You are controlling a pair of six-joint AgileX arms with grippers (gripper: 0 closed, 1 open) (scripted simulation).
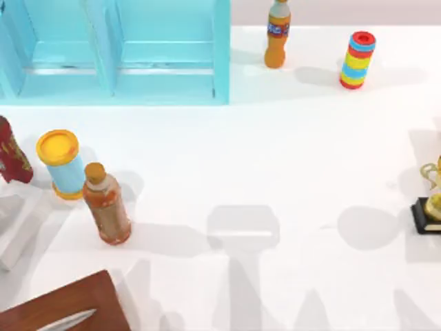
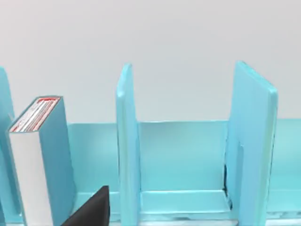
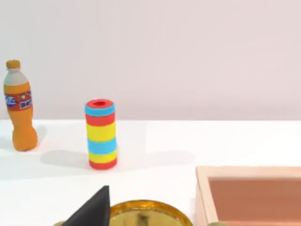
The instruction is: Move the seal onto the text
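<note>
The seal (image 1: 14, 153), a dark red mottled block with a darker top, stands at the table's left edge, cut by the top view's border. The text (image 2: 44, 155), a teal-blue book with white page edges, stands upright in a compartment of the light-blue shelf (image 2: 183, 155). A dark part of my left gripper (image 2: 91, 209) faces that shelf from some distance. A dark part of my right gripper (image 3: 91, 209) hangs just above a gold trophy (image 3: 148, 214) at the table's right side. Neither gripper holds anything that I can see.
The shelf (image 1: 117, 52) fills the back left. Right of the seal stand a blue can with a yellow lid (image 1: 60, 164) and a brown orange-capped bottle (image 1: 107, 205). An orange soda bottle (image 1: 277, 34) and a striped cylinder (image 1: 357, 59) stand at the back. A wooden board (image 1: 69, 303) lies front left, the trophy (image 1: 433, 200) stands far right, and a wooden box (image 3: 249, 195) sits beside it.
</note>
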